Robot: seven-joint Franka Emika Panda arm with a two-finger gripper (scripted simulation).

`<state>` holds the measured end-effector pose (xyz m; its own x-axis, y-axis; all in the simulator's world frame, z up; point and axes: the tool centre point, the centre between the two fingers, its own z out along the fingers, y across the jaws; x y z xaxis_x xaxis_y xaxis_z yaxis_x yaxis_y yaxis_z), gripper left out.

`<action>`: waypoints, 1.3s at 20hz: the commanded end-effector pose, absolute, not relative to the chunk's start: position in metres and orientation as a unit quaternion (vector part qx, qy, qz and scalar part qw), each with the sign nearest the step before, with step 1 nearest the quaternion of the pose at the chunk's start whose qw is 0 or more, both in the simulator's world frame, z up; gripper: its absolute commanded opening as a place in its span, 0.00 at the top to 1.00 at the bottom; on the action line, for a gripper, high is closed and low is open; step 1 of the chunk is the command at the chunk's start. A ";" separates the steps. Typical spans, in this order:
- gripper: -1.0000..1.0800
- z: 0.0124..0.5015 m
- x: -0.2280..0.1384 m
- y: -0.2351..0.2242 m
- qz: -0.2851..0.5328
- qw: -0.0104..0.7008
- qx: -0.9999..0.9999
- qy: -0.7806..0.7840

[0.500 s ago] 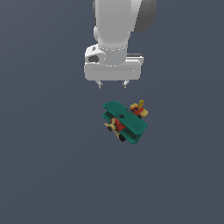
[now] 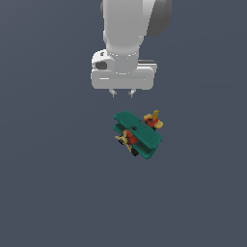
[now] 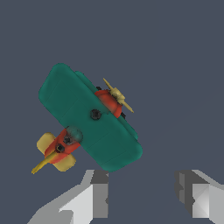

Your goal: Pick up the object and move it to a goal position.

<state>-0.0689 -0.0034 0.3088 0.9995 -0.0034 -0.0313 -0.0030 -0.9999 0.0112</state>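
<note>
The object, a small toy biplane [image 2: 138, 134] with teal-green wings, red body, yellow propeller and tail, lies on the dark grey floor. In the wrist view the toy biplane [image 3: 89, 116] shows from above, its wings running diagonally. My gripper [image 2: 122, 93] hangs above and behind it in the exterior view, a little toward that view's left, apart from it. The gripper [image 3: 142, 194] is open; its two fingers hold nothing, and one fingertip [image 3: 99, 192] lies close to the wing's end.
A plain dark grey floor [image 2: 48, 193] surrounds the plane on all sides. No other objects or edges show.
The gripper has hardly moved; the biplane lies in the same place.
</note>
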 end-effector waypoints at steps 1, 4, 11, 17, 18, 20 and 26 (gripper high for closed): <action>0.38 0.309 -0.068 -0.004 -0.015 0.006 1.000 -0.002; 0.38 0.310 -0.068 -0.004 -0.015 0.006 1.000 -0.001; 0.38 0.320 -0.067 -0.002 -0.006 0.012 1.000 0.018; 0.38 0.337 -0.066 0.000 0.008 0.023 0.999 0.049; 0.38 0.341 -0.065 0.001 0.011 0.025 0.998 0.056; 0.38 0.349 -0.065 0.002 0.018 0.032 0.997 0.072; 0.38 0.382 -0.064 0.008 0.043 0.059 0.989 0.129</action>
